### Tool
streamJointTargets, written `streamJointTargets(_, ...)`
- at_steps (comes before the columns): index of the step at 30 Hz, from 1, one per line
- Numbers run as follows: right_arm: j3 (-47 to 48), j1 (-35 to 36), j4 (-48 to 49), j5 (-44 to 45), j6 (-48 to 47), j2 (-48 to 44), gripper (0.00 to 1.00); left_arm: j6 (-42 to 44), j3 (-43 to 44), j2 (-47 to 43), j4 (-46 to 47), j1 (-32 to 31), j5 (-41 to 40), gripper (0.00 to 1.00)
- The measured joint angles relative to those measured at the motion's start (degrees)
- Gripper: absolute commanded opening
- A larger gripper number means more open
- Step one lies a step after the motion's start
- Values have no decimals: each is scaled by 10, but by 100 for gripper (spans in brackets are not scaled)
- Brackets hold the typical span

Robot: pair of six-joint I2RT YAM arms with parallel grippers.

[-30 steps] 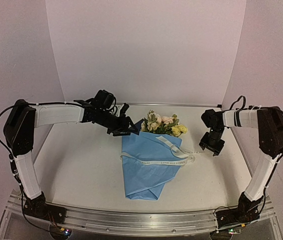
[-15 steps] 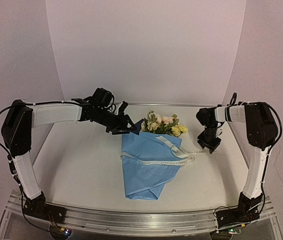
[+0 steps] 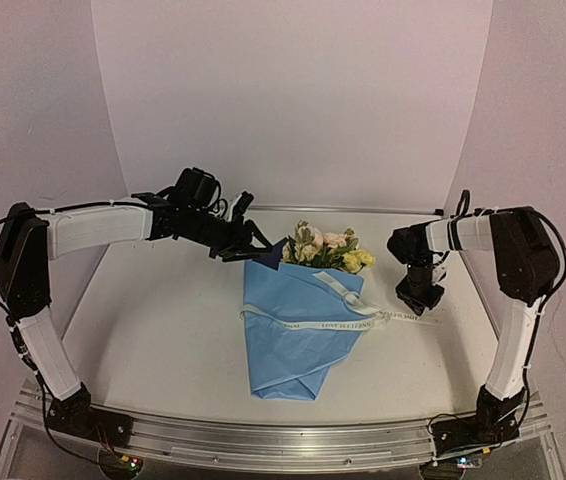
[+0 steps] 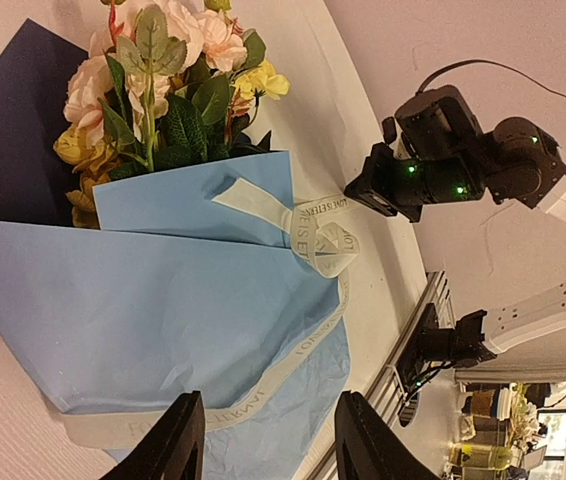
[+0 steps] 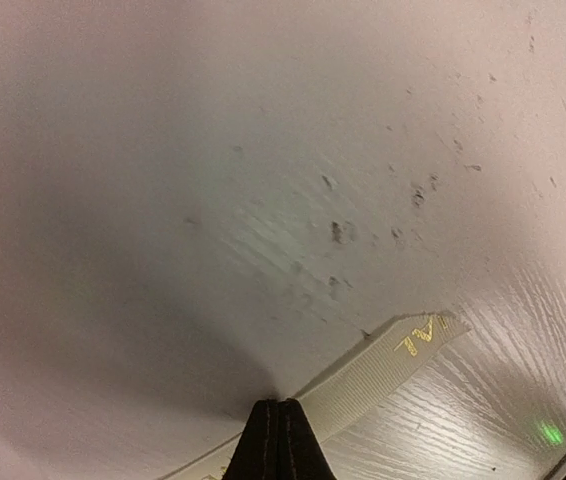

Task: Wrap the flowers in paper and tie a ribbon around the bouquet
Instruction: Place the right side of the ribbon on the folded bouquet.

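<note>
**Work items.** The paper (image 3: pixel 293 350) lies at the centre of the top external frame on the white worktop (image 3: pixel 153 320). It is folded into a cone, with the narrow end toward the bottom of the frame and the wide mouth toward the top. The light blue side faces outward. In the left wrist view the darker blue side shows at the upper left, behind the blooms. The flowers (image 3: pixel 325 247) protrude from the mouth of the cone as pink, cream and yellow blooms with green leaves. The stems are hidden inside the paper.

The ribbon (image 3: pixel 328 324) crosses the upper half of the cone from the left to the right of the frame. A second run rises diagonally toward the flowers. In the left wrist view it forms a loose loop at the edge of the paper. Its free end leaves the paper and lies flat on the worktop at the right of the frame.

**Left arm.** The left gripper (image 4: pixel 268 445) hovers just beside the upper left corner of the cone mouth, near the flowers. Its fingers stand partly apart, with nothing between them. Contact with the paper cannot be determined.

**Right arm.** The right gripper (image 5: pixel 281 430) sits at the right centre of the top external frame, tips down at the worktop. Its fingers are fully closed, pad against pad. The tips meet at the edge of the ribbon, close to its lettered end — whether the ribbon is actually pinched cannot be told.
</note>
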Motion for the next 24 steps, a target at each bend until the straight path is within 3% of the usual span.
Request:
streamJointTargets(4, -67, 2, 13, 6, -1, -57, 1, 0, 0, 0, 1, 1, 1, 46)
streamJointTargets(6, -99, 2, 19, 3, -4, -101, 16, 1, 0, 0, 1, 1, 2, 46)
streamJointTargets(13, -72, 17, 95, -63, -70, -162, 45, 10, 0, 0, 0, 3, 3, 46)
streamJointTargets(19, 21, 77, 138, -132, -155, -137, 48, 14, 0, 0, 0, 10, 3, 46)
streamJointTargets(24, 40, 117, 151, -173, -160, -118, 51, 13, -2, -1, 0, 15, 0, 46)
